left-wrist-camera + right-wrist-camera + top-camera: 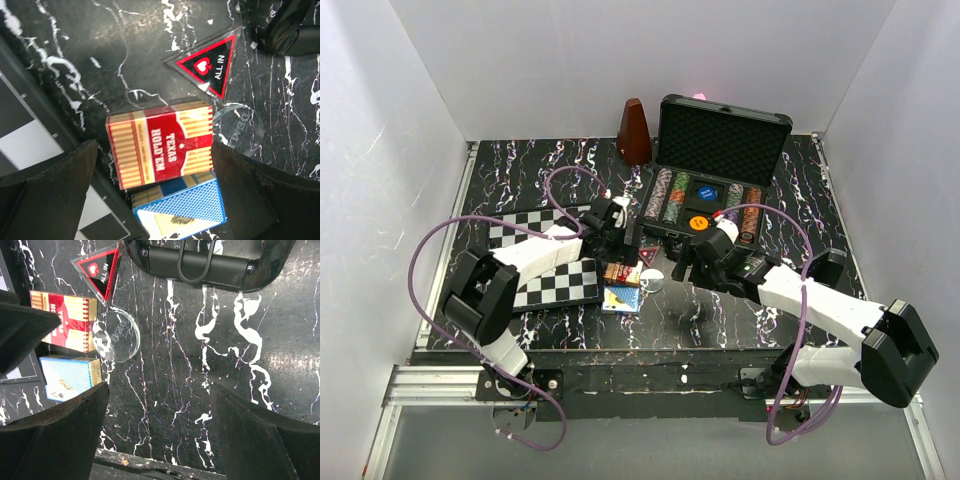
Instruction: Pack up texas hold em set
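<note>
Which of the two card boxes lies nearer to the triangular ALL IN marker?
The red box, printed TEXAS HOLD'EM: it lies next to the ALL IN marker, while the blue box is on the red one's other side.

Case: black, open, at the far edge toward the right corner, foam lid standing up.
Chips: striped rows inside the case.
Card boxes: red box and blue box, side by side near the middle of the bench.
Chessboard: toward the left edge, just beside the boxes.
Left gripper: over the red box.
Metronome: brown, at the far edge, left of the case.
</note>
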Available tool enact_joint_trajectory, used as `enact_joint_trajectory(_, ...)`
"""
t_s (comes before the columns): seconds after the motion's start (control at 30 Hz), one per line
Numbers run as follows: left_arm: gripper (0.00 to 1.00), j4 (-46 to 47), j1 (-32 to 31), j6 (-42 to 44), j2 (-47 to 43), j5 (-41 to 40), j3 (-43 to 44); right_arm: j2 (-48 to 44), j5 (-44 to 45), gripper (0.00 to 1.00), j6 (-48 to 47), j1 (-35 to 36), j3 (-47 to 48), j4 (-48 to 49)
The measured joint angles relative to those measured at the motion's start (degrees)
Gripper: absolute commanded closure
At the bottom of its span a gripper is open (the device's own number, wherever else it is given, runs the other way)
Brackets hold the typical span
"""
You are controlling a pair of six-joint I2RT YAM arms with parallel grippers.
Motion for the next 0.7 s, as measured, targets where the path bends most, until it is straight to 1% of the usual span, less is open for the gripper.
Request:
enact_joint_trajectory(0.2, 0.02, 0.1, -3.4, 0.2, 4.0, -2.3, 2.1, -1.8, 1.6, 0.09, 0.3, 0.0, -0.9, 0.3)
enact_joint_trajectory(0.57, 0.02, -1.5, -6.3, 1.2, 4.3, -9.8, 2.2, -1.9, 1.6, 0.09, 0.3, 0.0, -1.8, 1.7)
enact_joint_trajectory(0.7, 0.02, -1.9, -6.6, 1.3, 4.3, -11.1, 2.2, -1.2, 1.2, 0.08, 0.3, 0.0, -1.8, 2.1)
